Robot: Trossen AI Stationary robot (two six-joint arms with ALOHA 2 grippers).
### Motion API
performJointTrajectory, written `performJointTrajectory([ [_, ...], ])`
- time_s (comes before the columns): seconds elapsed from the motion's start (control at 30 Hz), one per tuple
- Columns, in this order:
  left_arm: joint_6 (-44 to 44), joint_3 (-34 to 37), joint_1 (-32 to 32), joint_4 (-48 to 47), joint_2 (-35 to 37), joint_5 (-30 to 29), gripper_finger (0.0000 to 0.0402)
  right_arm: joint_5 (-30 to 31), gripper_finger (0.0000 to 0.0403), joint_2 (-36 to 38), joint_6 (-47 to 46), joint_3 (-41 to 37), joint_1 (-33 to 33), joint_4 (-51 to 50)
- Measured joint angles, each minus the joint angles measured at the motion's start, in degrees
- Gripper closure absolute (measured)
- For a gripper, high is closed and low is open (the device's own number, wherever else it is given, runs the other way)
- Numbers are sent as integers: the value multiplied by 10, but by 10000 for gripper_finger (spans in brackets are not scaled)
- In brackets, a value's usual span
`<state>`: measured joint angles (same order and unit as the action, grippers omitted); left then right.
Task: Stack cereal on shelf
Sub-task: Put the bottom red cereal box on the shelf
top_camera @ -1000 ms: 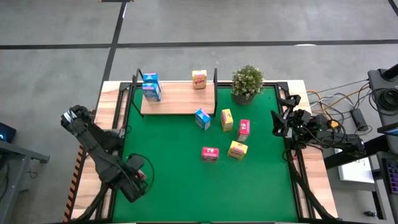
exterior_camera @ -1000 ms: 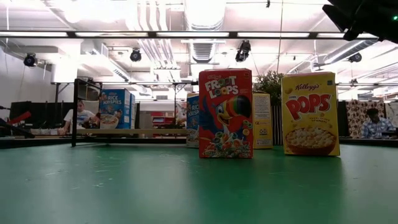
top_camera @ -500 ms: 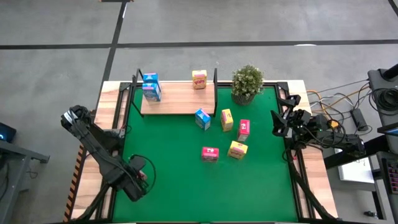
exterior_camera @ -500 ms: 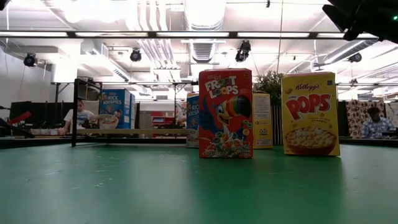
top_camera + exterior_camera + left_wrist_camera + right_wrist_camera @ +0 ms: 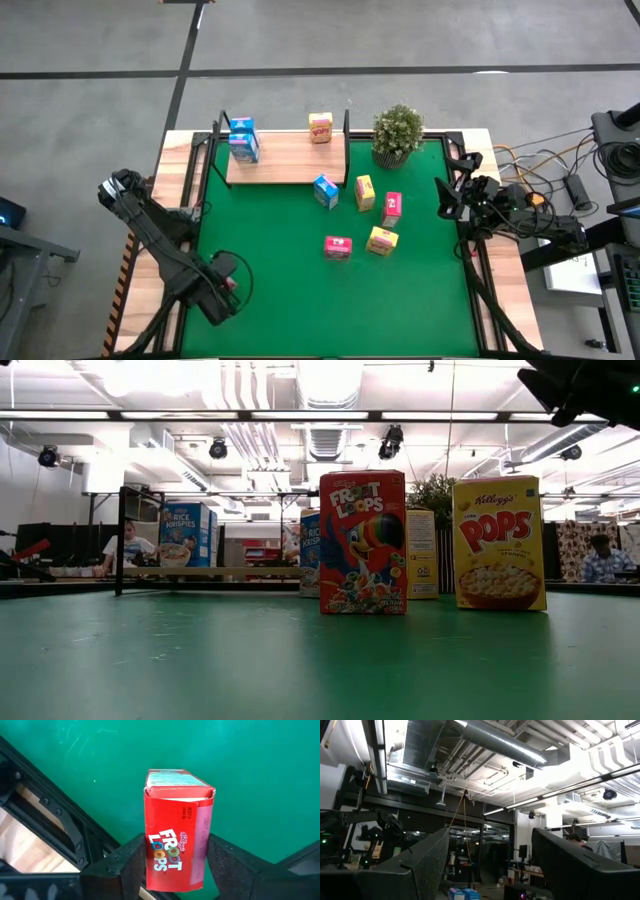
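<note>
Fingers of your left gripper (image 5: 172, 870) stand one on each side of a red box (image 5: 177, 827), the pads right at its narrow edges with hardly any gap; you cannot tell from here whether they press it yet, so treat it as a grip not confirmed. That box sits squarely between the fingers, its long axis running straight away from the wrist, so the jaws cross its short width, which is what a lift wants. From above, this gripper (image 5: 222, 287) hangs at the near left corner of the green mat (image 5: 300, 300), and the box under it is mostly hidden by the arm.

The shelf (image 5: 285, 158) lies at the far left of the mat, well apart from that corner, on your left arm's side. On its plank stand two blue boxes (image 5: 243, 140), touching, and a yellow box (image 5: 320, 127) near its right end frame, with bare wood between them.

Loose on the mat are a blue box (image 5: 325, 190), a yellow box (image 5: 365, 192), a pink box (image 5: 391, 207), another red box (image 5: 338, 247) and another yellow box (image 5: 382, 240), all nearer your right arm.

Your right gripper (image 5: 447, 200) waits at the right edge, tilted up at the ceiling, fingers (image 5: 422, 865) spread wide and holding nothing
</note>
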<state>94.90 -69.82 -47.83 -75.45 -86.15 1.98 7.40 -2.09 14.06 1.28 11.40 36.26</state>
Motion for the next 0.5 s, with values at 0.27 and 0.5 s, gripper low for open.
performJointTrajectory([
  [0.27,-49,-28,19,0,0,-28,232,0,129,0,-8,0,0,-4],
  [0.5,-148,-56,58,3,0,-103,233,0,129,0,-10,0,0,-4],
])
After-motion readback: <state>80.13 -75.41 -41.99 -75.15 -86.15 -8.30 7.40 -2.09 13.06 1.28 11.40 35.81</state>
